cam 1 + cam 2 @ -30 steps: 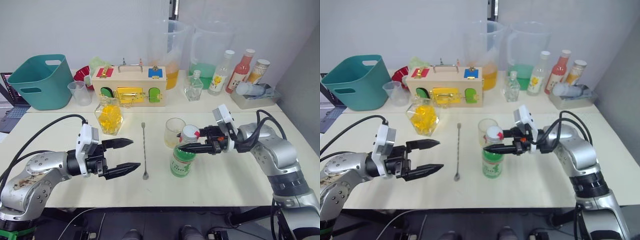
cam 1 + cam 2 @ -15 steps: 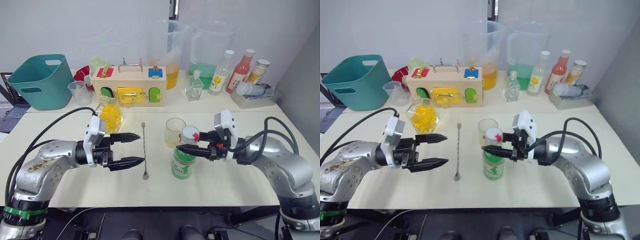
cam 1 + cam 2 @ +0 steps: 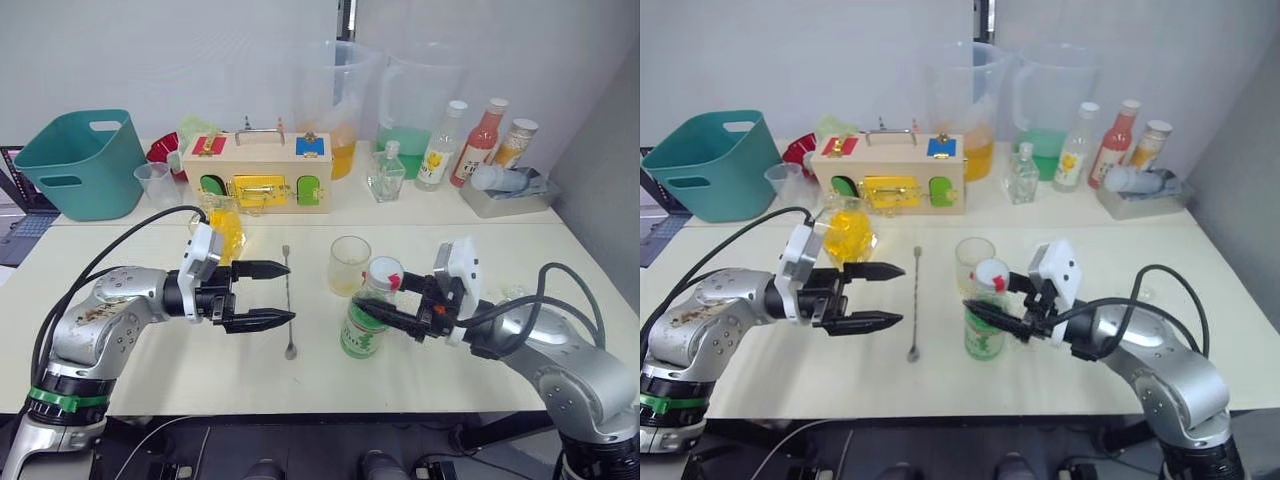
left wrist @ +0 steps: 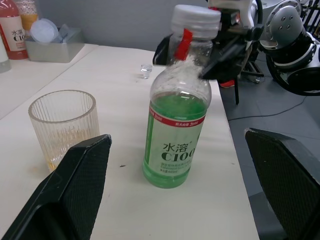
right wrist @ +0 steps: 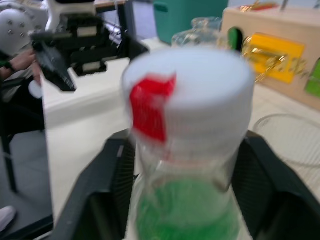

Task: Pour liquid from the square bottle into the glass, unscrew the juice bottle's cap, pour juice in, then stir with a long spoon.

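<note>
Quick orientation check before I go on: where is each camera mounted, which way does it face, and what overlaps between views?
Left and right eye views: on the head, looking forward and down at the table; both arms show, the left gripper open and the right gripper around the juice bottle.
Left wrist view: along the left gripper's fingers toward the bottle and the glass.
Right wrist view: along the right gripper's fingers at the cap.
Shared: every view shows the juice bottle.
</note>
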You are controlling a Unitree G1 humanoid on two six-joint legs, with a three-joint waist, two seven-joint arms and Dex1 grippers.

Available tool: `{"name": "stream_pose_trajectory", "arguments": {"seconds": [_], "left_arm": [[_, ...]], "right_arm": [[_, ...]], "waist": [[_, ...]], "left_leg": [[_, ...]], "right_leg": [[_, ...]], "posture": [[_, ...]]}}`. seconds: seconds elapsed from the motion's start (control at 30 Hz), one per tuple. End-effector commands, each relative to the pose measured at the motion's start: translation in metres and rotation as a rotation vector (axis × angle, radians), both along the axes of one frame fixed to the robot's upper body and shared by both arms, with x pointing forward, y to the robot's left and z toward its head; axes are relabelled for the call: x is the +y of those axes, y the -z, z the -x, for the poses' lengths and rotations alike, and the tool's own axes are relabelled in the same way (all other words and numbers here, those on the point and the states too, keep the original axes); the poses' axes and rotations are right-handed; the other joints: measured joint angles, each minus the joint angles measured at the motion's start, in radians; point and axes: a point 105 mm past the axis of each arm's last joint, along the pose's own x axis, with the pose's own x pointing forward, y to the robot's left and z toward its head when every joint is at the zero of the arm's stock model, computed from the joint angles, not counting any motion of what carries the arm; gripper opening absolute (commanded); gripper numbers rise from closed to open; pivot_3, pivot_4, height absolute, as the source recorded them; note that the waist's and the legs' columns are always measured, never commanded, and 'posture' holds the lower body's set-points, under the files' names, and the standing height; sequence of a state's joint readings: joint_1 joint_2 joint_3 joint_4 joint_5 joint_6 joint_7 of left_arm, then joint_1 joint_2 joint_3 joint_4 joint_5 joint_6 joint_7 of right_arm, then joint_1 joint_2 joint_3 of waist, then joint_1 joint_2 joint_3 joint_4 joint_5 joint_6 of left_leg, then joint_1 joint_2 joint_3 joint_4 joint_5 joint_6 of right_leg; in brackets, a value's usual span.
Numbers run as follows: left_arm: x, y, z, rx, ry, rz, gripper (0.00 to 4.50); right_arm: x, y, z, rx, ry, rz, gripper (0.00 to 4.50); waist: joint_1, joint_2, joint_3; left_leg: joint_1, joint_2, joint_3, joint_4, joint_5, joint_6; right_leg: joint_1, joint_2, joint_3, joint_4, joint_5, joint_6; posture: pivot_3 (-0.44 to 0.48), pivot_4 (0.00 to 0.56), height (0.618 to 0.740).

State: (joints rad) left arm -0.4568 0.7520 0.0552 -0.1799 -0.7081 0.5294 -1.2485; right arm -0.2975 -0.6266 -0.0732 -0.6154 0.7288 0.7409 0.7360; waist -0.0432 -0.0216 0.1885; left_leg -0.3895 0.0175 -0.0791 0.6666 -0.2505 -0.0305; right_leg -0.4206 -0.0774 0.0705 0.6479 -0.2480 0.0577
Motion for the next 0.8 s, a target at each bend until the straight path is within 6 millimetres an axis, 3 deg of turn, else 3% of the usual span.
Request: {"name": "stream_pose_trajectory", "arguments": {"seconds": [0.03, 0.07, 0.17, 0.5, 0.8], "left_arm": [[-0.003, -0.008, 0.004, -0.042, 0.023, 0.006, 4.50], [-0.003, -0.008, 0.004, -0.043, 0.023, 0.009, 4.50], [-0.006, -0.006, 0.007, -0.028, 0.038, -0.004, 4.50], [-0.038, -0.018, -0.002, -0.083, 0.102, 0.048, 4.50], [-0.082, -0.017, -0.022, -0.122, 0.178, 0.056, 4.50]], "right_arm": [[-0.001, -0.011, 0.007, -0.027, -0.061, 0.005, 4.25], [-0.005, -0.014, 0.006, -0.044, -0.063, 0.021, 4.48], [-0.020, -0.024, 0.005, -0.077, -0.054, 0.046, 4.48], [-0.079, -0.043, 0.033, -0.022, 0.044, 0.111, 4.48], [-0.074, -0.049, 0.058, -0.003, 0.052, 0.152, 4.48]], "waist": [[0.000, 0.000, 0.000], [-0.001, 0.000, 0.000], [0.000, 0.000, 0.000], [0.027, -0.001, 0.000], [0.027, -0.001, 0.000]], "left_leg": [[0.000, 0.000, 0.000, 0.000, 0.000, 0.000], [0.000, 0.000, 0.000, 0.000, 0.000, 0.000], [0.000, 0.000, 0.000, 0.000, 0.000, 0.000], [-0.001, -0.001, 0.000, 0.001, 0.000, 0.000], [0.000, -0.001, 0.000, 0.002, 0.000, 0.000]], "right_leg": [[0.000, 0.000, 0.000, 0.000, 0.000, 0.000], [0.000, 0.000, 0.000, 0.000, 0.000, 0.000], [0.000, 0.000, 0.000, 0.000, 0.000, 0.000], [0.001, 0.000, 0.000, -0.001, 0.000, 0.000], [0.003, 0.000, 0.000, -0.001, 0.000, 0.000]], "posture": [[0.000, 0.150, 0.740], [0.000, 0.150, 0.740], [0.000, 0.150, 0.740], [0.000, 0.150, 0.740], [0.000, 0.150, 0.740]]}}
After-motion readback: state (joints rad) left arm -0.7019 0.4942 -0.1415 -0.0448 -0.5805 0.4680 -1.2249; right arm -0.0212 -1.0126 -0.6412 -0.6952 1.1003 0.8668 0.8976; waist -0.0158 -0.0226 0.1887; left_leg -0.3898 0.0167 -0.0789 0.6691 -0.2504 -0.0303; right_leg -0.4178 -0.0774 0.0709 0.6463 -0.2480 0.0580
